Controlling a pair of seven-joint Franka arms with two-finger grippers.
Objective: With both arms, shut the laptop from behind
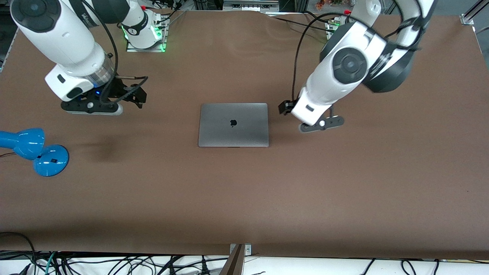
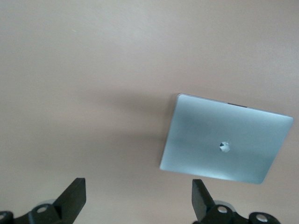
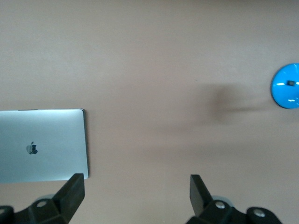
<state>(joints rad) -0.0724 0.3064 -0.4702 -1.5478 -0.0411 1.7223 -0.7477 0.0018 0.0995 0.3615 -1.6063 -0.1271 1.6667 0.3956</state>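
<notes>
Slim space-grey metal laptop (image 1: 233, 125) lies shut, frame centre, on the brown table (image 1: 244, 198). Left gripper (image 1: 321, 125) hovers beside it, fingers spread wide; right gripper (image 1: 91, 107) over bare table, upper left, likewise wide, holding nothing.

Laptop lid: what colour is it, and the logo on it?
The laptop lid is grey metal with a dark logo; clearest in the front view.

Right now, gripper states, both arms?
Left gripper: open, holding nothing, over the table beside the laptop.
Right gripper: open, holding nothing, over the table between laptop and blue lamp.
</notes>
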